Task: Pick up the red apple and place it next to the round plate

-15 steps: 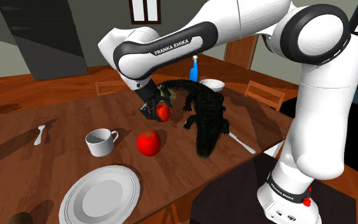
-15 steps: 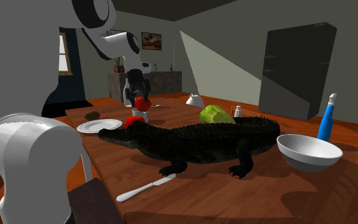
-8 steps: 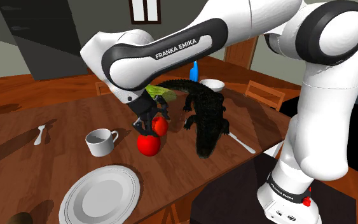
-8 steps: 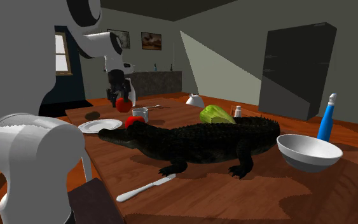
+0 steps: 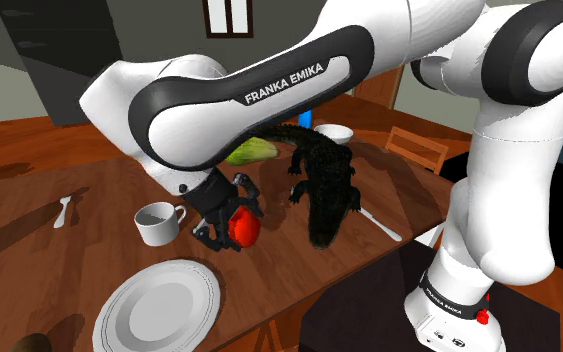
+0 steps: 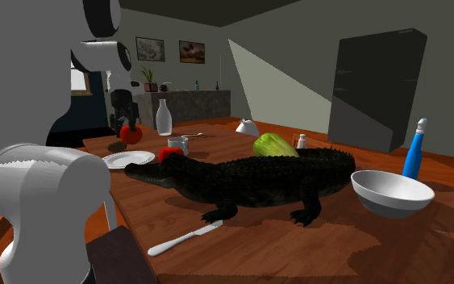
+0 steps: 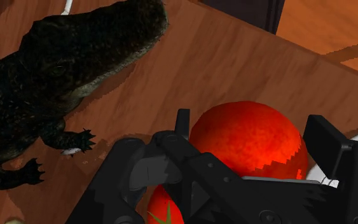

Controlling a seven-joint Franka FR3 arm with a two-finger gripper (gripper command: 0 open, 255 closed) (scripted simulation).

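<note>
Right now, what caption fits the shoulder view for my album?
Gripper holds the apple over the table, between the cup and the crocodile, near the plate.

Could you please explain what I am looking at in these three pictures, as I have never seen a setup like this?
This is a simulated white robot arm with a black two-finger gripper. One picture looks down from beside its stand, one looks across the table from elsewhere, and one comes from a camera on the gripper. On the wooden table lie a plate, a mug, a crocodile, a bowl, a blue bottle, a knife, a lettuce and a tomato. The gripper is shut on a red apple, held above the table near the mug and plate.
</note>
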